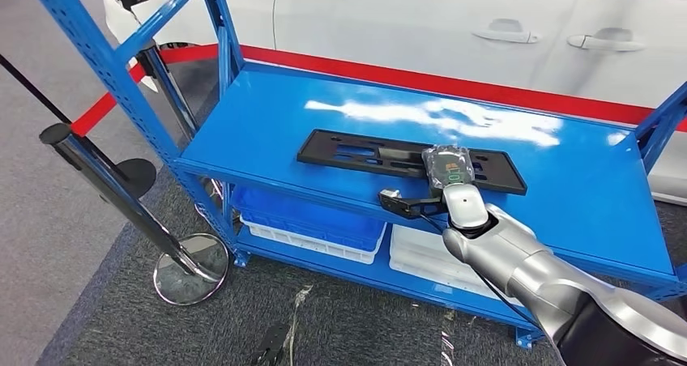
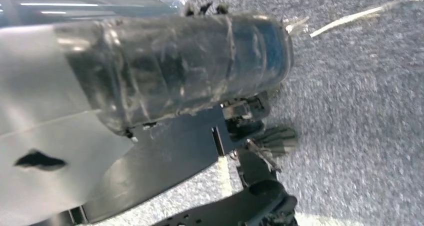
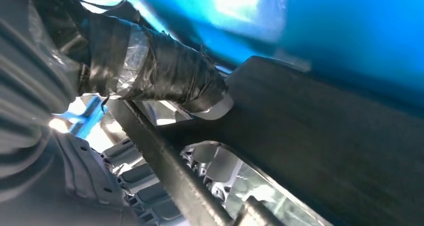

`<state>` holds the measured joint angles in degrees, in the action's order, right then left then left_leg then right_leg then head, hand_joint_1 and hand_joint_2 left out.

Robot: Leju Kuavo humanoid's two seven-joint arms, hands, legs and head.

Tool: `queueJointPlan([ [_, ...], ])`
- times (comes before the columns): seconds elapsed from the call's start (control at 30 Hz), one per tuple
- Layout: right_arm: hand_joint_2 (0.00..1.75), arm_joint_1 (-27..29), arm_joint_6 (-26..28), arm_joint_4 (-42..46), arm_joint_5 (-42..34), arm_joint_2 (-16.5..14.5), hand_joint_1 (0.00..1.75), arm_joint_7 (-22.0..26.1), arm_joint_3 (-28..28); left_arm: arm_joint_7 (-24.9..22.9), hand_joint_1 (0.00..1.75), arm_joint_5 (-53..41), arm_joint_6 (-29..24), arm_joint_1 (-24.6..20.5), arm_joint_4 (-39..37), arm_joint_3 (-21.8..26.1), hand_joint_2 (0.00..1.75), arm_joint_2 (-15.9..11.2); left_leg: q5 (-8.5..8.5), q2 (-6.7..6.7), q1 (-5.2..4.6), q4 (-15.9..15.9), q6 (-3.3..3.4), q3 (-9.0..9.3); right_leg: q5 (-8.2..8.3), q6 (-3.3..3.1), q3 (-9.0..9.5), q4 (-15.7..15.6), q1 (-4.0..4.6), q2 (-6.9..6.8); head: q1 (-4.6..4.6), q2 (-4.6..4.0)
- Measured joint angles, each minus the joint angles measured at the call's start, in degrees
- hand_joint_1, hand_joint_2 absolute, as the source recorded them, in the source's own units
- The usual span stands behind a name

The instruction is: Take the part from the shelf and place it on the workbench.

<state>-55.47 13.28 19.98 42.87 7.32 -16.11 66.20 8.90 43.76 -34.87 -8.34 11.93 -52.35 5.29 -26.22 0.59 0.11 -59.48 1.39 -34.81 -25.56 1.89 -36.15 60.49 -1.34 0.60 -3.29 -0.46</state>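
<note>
1. Part [image 1: 409, 159], head view: a flat black slotted plate lying on the top deck of the blue shelf [image 1: 267, 123], near the front edge, its long axis running along that edge. The right hand [image 1: 450, 172] rests on the plate's right portion, thumb at the plate's edge towards the robot. Whether the fingers have clamped cannot be told here. Judged the nearer hand by far.
2. Part [image 3: 340, 136], right wrist view: a dark slab close against the blue deck. The taped thumb [image 3: 165, 76] of the right hand presses its tip to the plate's edge; the opposing fingers are hidden, so a full grasp cannot be confirmed.
3. Left hand [image 2: 170, 71], left wrist view: taped, hanging over grey carpet [image 2: 360, 86], well apart from the plate; finger state cannot be told.
</note>
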Motion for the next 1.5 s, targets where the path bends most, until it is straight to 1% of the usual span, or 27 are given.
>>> queueJointPlan([
  [0.07, 1.75, 0.12, 0.21, 0.27, -0.01, 0.00, 1.75, 0.38, -0.39, 0.53, 0.00, -0.10, -0.36, 0.11, 0.01, 0.00, 0.00, 0.02, -0.06, 0.02, 0.07, -0.05, -0.43, -0.09, 0.24, -0.79, 0.00, -0.15, 0.06, -0.01, -0.08, 0.00],
  [0.13, 1.75, 0.12, 0.28, 0.56, -0.07, 0.00, 1.75, 0.63, -0.75, 1.43, 0.00, -0.53, -0.98, 0.14, 0.01, 0.00, 0.00, 0.05, -1.65, -0.10, 0.17, -2.05, -0.90, -0.89, 0.49, -1.44, 0.18, -0.49, -0.08, -0.15, -0.25, 0.00],
  [0.23, 1.75, 0.46, 1.56, 0.86, -0.37, 0.10, 1.75, 1.73, -1.48, 2.43, 0.00, -2.29, -2.52, 0.09, 0.01, -0.01, 0.00, 0.08, -6.66, -0.21, 0.32, -11.97, -1.43, -5.07, 0.65, -1.92, 0.21, -0.66, -0.02, -0.46, -0.45, 0.00],
  [0.27, 1.75, 0.75, 2.68, 0.97, -0.45, 0.16, 1.75, 2.44, -1.80, 2.76, 0.00, -3.06, -3.25, 0.12, 0.00, -0.02, 0.00, 0.08, -7.49, -0.21, 0.36, -14.71, -1.49, -6.23, 0.66, -1.97, 0.16, -0.66, 0.03, -0.52, -0.45, 0.00],
  [0.3, 1.75, 1.11, 4.10, 1.17, -0.48, 0.25, 1.75, 3.27, -2.12, 3.38, 0.00, -3.81, -3.98, 0.13, -0.02, -0.02, 0.00, 0.08, -7.28, -0.21, 0.38, -15.55, -1.49, -6.50, 0.66, -2.00, 0.15, -0.64, 0.07, -0.55, -0.45, 0.00],
  [0.33, 1.75, 1.50, 5.73, 1.49, -0.44, 0.32, 1.75, 4.18, -2.44, 4.41, 0.00, -4.48, -4.55, 0.09, -0.10, -0.03, 0.00, 0.07, -6.05, -0.22, 0.40, -14.10, -1.43, -5.68, 0.67, -2.00, 0.16, -0.62, 0.08, -0.52, -0.44, 0.00],
  [0.43, 1.75, 2.56, 11.10, 3.36, 0.10, 0.69, 1.75, 6.63, -3.43, 8.61, 0.00, -5.90, -5.23, -0.52, -0.84, 0.03, 0.00, 0.06, -1.43, -0.19, 0.31, -3.28, -1.03, -0.22, 0.78, -1.80, 0.12, -0.58, 0.15, -0.33, -0.43, 0.00],
  [0.47, 1.75, 2.86, 12.88, 4.18, 0.35, 0.87, 1.75, 7.22, -3.80, 9.81, 0.00, -6.13, -5.29, -0.82, -1.24, 0.14, 0.00, 0.06, -0.95, -0.17, 0.20, -1.05, -0.86, 0.80, 0.94, -1.55, -0.04, -0.63, 0.21, -0.28, -0.41, 0.00],
  [0.53, 1.75, 3.47, 16.02, 5.82, 0.84, 1.20, 1.75, 8.12, -4.45, 11.70, 0.00, -6.30, -5.39, -1.22, -2.07, 0.46, 0.00, 0.05, -0.96, -0.12, -0.10, 0.20, -0.48, 1.15, 1.35, -0.89, -0.36, -0.85, 0.31, -0.20, -0.40, 0.00],
  [0.6, 1.75, 4.28, 18.78, 7.82, 1.69, 1.73, 1.75, 8.50, -4.96, 13.17, 0.00, -6.40, -5.46, -1.33, -2.79, 0.90, 0.87, 0.03, -0.50, -0.14, 0.07, 0.76, 0.20, 1.20, 1.17, -0.34, -0.64, -0.79, 0.25, -0.21, -0.36, 0.00],
  [0.67, 1.75, 5.46, 20.90, 11.01, 4.19, 2.65, 1.75, 7.60, -5.66, 13.99, 0.00, -6.62, -5.48, -1.31, -3.28, 1.43, 1.75, 0.02, -0.01, -0.20, 0.29, 1.41, 0.95, 1.42, -1.09, -0.01, -2.16, 2.51, 0.26, -0.29, -0.19, 0.00],
  [0.73, 1.75, 7.62, 21.16, 16.27, 8.90, 3.83, 1.75, 4.92, -6.97, 13.70, 0.00, -7.05, -5.48, -0.97, -3.40, 2.26, 1.75, -0.01, 0.03, -0.25, 0.22, 1.47, 1.31, 1.47, -4.59, 0.20, -5.28, 9.76, 0.30, -0.34, -0.08, 0.00],
  [0.77, 1.75, 9.20, 20.76, 19.67, 11.53, 4.52, 1.75, 3.45, -7.94, 13.45, 0.00, -7.30, -5.48, -0.65, -3.40, 2.74, 1.75, -0.05, -0.04, -0.24, 0.19, 1.43, 1.40, 1.50, -5.68, 0.28, -6.73, 13.05, 0.31, -0.34, -0.06, 0.00],
  [0.8, 1.75, 10.85, 20.29, 23.15, 13.82, 5.16, 1.75, 2.37, -9.00, 13.32, 0.00, -7.56, -5.48, -0.31, -3.40, 3.17, 1.75, -0.14, -0.13, -0.20, 0.17, 1.34, 1.47, 1.53, -5.82, 0.32, -7.47, 14.67, 0.29, -0.35, -0.05, 0.00],
  [0.83, 1.75, 12.46, 19.90, 26.57, 15.74, 5.76, 1.75, 1.66, -10.09, 13.32, 0.00, -7.76, -5.48, 0.01, -3.40, 3.57, 1.75, -0.25, -0.27, -0.15, 0.17, 1.19, 1.50, 1.56, -4.94, 0.30, -7.21, 14.15, 0.26, -0.36, -0.05, 0.00],
  [0.87, 1.75, 13.93, 19.67, 30.13, 17.39, 6.31, 1.75, 1.19, -11.32, 13.44, 0.00, -7.93, -5.45, 0.28, -3.40, 3.94, 1.75, -0.37, -0.48, -0.07, 0.18, 0.94, 1.45, 1.57, -3.23, 0.23, -5.94, 11.49, 0.23, -0.38, -0.05, 0.00],
  [0.93, 1.75, 16.75, 19.57, 37.90, 20.69, 7.36, 1.75, 0.54, -14.05, 13.98, 0.00, -8.15, -5.34, 0.80, -3.38, 4.82, 1.75, -0.56, -1.11, 0.09, 0.05, 0.13, 1.08, 1.42, -0.34, -0.04, -2.30, 4.02, 0.34, -0.44, -0.04, 0.00],
  [1.0, 1.75, 19.91, 19.39, 46.51, 24.32, 8.26, 1.75, 0.07, -17.06, 14.60, 0.00, -8.21, -5.17, 1.37, -3.34, 5.61, 1.75, -0.78, -1.54, 0.21, -0.15, -0.44, 0.58, 1.18, 0.18, -0.40, -0.40, 0.35, 0.53, -0.39, -0.11, 0.00],
  [1.07, 1.75, 23.27, 19.06, 54.61, 27.39, 8.91, 1.75, -0.17, -19.76, 15.03, 0.00, -8.22, -4.90, 1.95, -3.29, 6.03, 1.75, -1.07, -1.68, 0.26, -0.15, -0.42, 0.18, 1.23, 0.02, -0.88, -0.16, 0.16, 0.61, -0.30, -0.16, 0.00],
  [1.13, 1.75, 26.00, 18.71, 61.74, 29.14, 9.60, 1.75, -0.46, -22.07, 15.23, 0.00, -8.22, -4.59, 2.42, -3.24, 6.16, 1.75, -1.32, -2.81, 0.08, -0.05, -1.41, -0.34, 1.00, 0.06, -1.54, 0.13, -0.19, 0.46, -0.32, -0.22, 0.00],
  [1.17, 1.75, 26.99, 18.61, 64.86, 29.58, 9.93, 1.75, -0.60, -23.10, 15.27, 0.00, -8.23, -4.52, 2.54, -3.23, 6.21, 1.75, -1.41, -4.12, -0.03, 0.00, -3.26, -0.63, 0.28, 0.11, -1.84, 0.26, -0.36, 0.34, -0.35, -0.29, 0.00],
  [1.23, 1.75, 28.69, 18.70, 70.19, 30.06, 10.44, 1.75, -0.70, -24.86, 15.29, 0.00, -8.20, -4.54, 2.67, -3.21, 6.48, 1.75, -1.57, -7.59, -0.20, 0.12, -9.84, -1.16, -2.46, 0.12, -2.18, 0.35, -0.45, 0.31, -0.38, -0.41, 0.00],
  [1.3, 1.75, 30.54, 19.26, 74.81, 30.34, 10.75, 1.75, -0.72, -26.06, 15.25, 0.00, -7.95, -4.51, 2.79, -3.21, 6.87, 1.75, -1.73, -9.23, -0.21, 0.20, -15.26, -1.43, -4.79, 0.11, -2.25, 0.36, -0.44, 0.32, -0.36, -0.40, 0.00],
  [1.33, 1.75, 31.60, 19.84, 77.09, 30.43, 10.84, 1.75, -0.71, -26.50, 15.20, 0.00, -7.71, -4.30, 2.88, -3.21, 7.02, 1.75, -1.83, -8.52, -0.21, 0.23, -15.24, -1.44, -4.71, 0.11, -2.25, 0.40, -0.42, 0.31, -0.33, -0.40, 0.00],
  [1.37, 1.75, 32.63, 20.52, 79.18, 30.49, 10.88, 1.75, -0.70, -26.89, 15.15, 0.00, -7.45, -3.96, 2.96, -3.21, 7.09, 1.75, -1.94, -6.88, -0.21, 0.25, -13.00, -1.37, -3.59, 0.11, -2.25, 0.44, -0.39, 0.29, -0.27, -0.41, 0.00],
  [1.43, 1.75, 34.26, 21.94, 83.05, 30.49, 10.88, 1.75, -0.68, -27.62, 15.03, 0.00, -6.85, -3.14, 3.03, -3.20, 7.25, 1.75, -2.17, -3.42, -0.19, 0.23, -5.36, -1.05, 0.21, 0.13, -2.17, 0.49, -0.35, 0.31, -0.14, -0.40, 0.00],
  [1.5, 1.75, 35.29, 22.70, 86.06, 29.77, 10.88, 1.75, -0.67, -28.21, 14.91, 0.00, -6.13, -2.49, 3.03, -3.14, 7.65, 1.75, -2.26, -2.33, -0.15, -0.01, -0.45, -0.69, 2.58, 0.35, -1.76, 0.35, -0.36, 0.41, -0.04, -0.36, 0.00],
])
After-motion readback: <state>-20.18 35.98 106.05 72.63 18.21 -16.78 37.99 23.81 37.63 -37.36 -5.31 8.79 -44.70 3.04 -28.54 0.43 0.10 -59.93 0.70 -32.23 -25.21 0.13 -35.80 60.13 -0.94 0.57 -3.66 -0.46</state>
